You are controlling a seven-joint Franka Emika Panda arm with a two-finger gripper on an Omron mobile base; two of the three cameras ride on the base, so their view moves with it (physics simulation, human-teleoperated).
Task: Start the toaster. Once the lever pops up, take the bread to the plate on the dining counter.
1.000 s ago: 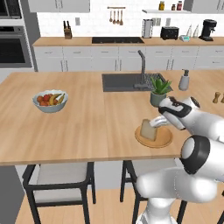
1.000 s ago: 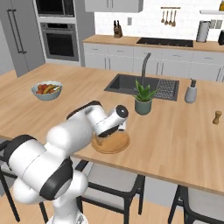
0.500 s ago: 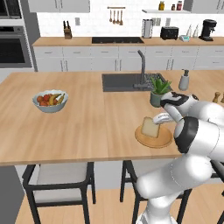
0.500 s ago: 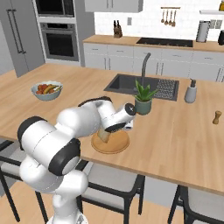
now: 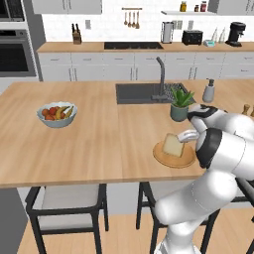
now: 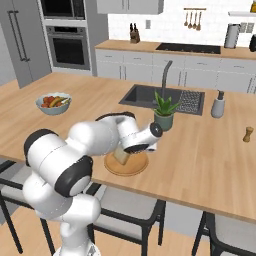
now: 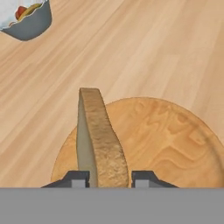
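The last step is in hand: the bread (image 7: 98, 140) stands on edge over the plate (image 7: 175, 144), which sits on the worktop (image 5: 99, 134) just in front of the potted plant (image 5: 180, 103) and the sink (image 5: 144, 92). In the hand view the slice rises between the two dark tips of the tool (image 7: 109, 178), one tip on each side of the crust; whether they pinch the crust or have just let go, I cannot tell — any gap is too fine to read. From the left base view the bread leans over the plate's middle, its lower edge seemingly down on the wood. The toaster (image 5: 192, 37) stands far off on the back counter, so toasting looks finished. The next move, as I judge it, is to spread the tips fully and draw the tool back without dragging the slice — it may topple flat, which is fine provided it lands inside the rim.
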